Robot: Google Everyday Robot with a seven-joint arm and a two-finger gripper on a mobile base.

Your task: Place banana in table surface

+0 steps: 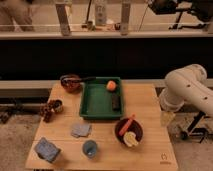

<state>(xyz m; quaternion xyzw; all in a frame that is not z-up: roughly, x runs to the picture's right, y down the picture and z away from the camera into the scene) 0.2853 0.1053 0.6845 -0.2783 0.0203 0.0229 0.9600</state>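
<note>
- The banana (131, 139) lies in the red bowl (118, 131), on the near side. It looks to be touching the carrot (128, 123).
- The bowl sits on the counter (150, 107), near the front right corner, just in front of the green tray (90, 106).
- The claw (167, 118) hangs under the white arm (186, 86), at the right edge of the counter and apart from the bowl. I cannot tell if it is wide or narrow. The banana is not in it.
- I think the banana is light and a bit soft. A hard squeeze could squash it, and its smooth skin might slip.
- I think the best place to hold it is the middle, across its thin way, coming from above.
- The bowl wall and the carrot are close, so the claw has little room.
- The only mark is a small round logo (163, 157) on the counter's front right corner. I cannot read it. I see no other labels or words.
</note>
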